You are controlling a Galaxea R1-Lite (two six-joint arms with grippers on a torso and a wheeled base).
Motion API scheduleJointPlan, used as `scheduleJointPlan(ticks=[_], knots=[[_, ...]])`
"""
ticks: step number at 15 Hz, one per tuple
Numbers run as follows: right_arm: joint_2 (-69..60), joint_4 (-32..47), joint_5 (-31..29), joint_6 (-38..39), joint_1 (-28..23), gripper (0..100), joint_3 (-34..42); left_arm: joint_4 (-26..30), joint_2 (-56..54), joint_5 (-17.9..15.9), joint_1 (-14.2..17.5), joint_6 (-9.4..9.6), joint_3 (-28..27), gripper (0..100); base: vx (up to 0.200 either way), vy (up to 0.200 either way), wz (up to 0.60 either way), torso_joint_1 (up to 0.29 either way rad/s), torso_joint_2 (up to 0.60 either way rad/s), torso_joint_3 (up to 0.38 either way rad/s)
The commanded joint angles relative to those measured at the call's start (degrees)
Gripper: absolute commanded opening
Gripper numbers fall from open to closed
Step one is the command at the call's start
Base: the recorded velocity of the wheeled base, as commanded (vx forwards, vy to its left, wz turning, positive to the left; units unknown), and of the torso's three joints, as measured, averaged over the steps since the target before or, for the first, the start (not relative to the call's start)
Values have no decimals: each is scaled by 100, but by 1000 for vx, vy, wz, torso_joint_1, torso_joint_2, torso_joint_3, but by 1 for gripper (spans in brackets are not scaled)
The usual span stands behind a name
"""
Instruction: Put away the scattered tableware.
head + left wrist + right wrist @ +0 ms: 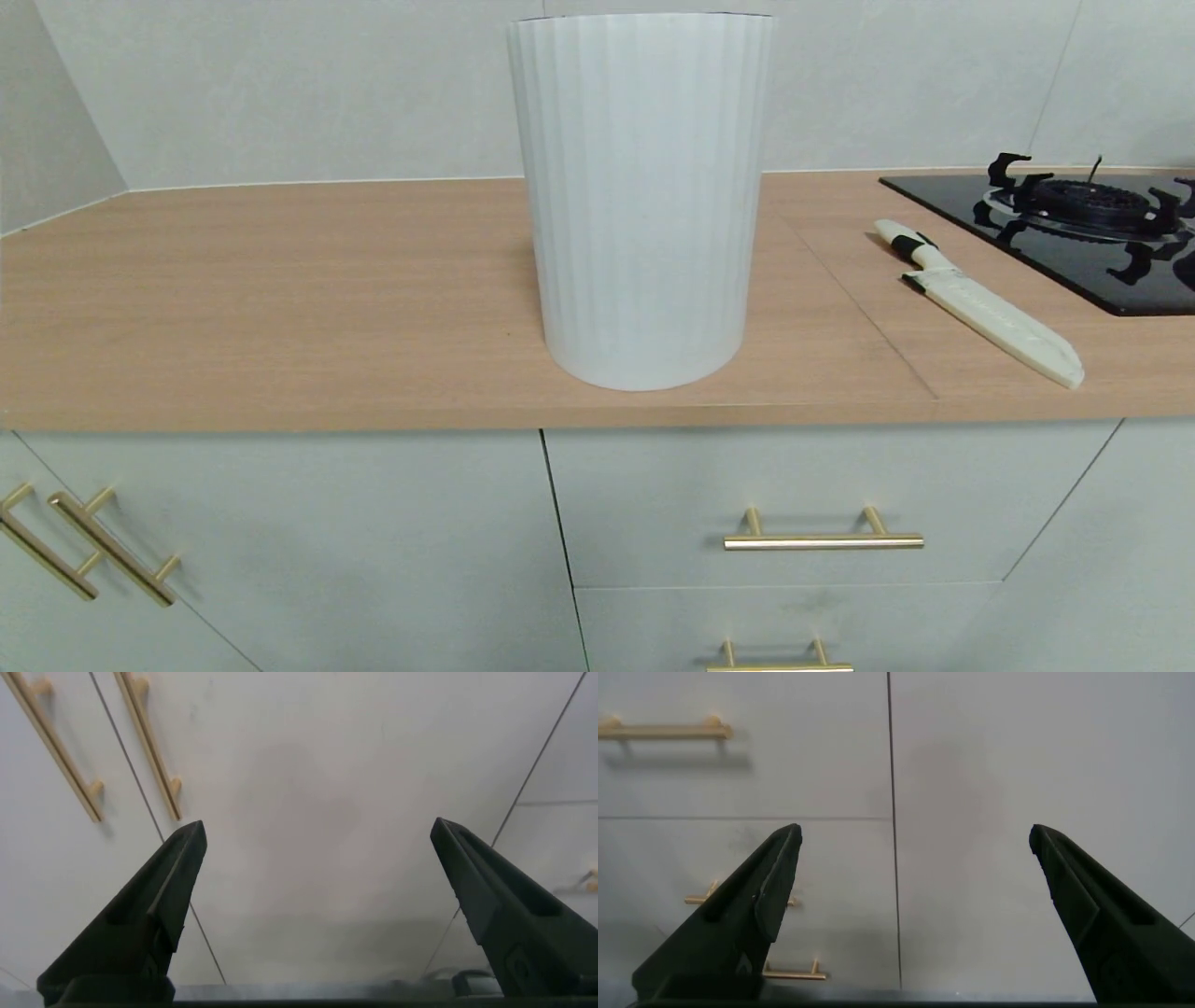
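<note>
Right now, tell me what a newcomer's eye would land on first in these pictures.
A tall white ribbed container stands near the front edge of the wooden counter, dominating the head view. To its right a white knife lies flat beside the black stove. The left hand and right hand are both open, facing pale cabinet fronts.

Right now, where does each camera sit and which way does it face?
Head view: on the robot's head, facing forward and down at the wooden counter with the white ribbed container, knife and stove.
Left wrist view: on the left wrist, facing pale cabinet doors with paired gold handles; the left jaws, spread open, frame it.
Right wrist view: on the right wrist, facing drawer fronts with gold drawer handles; the right jaws are spread open too.
Shared: all three views show the cabinet fronts below the counter.
</note>
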Motion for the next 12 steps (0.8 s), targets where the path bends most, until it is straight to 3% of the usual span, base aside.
scheduleJointPlan(ticks=[1, 12], knots=[[7, 0, 4, 2, 0, 100, -9, -5, 0, -1, 0, -1, -1, 100, 0, 0, 0, 134, -417, -310], [7, 0, 4, 2, 0, 100, 0, -5, 0, -1, 0, -1, -1, 100, 0, 0, 0, 166, -486, -290]])
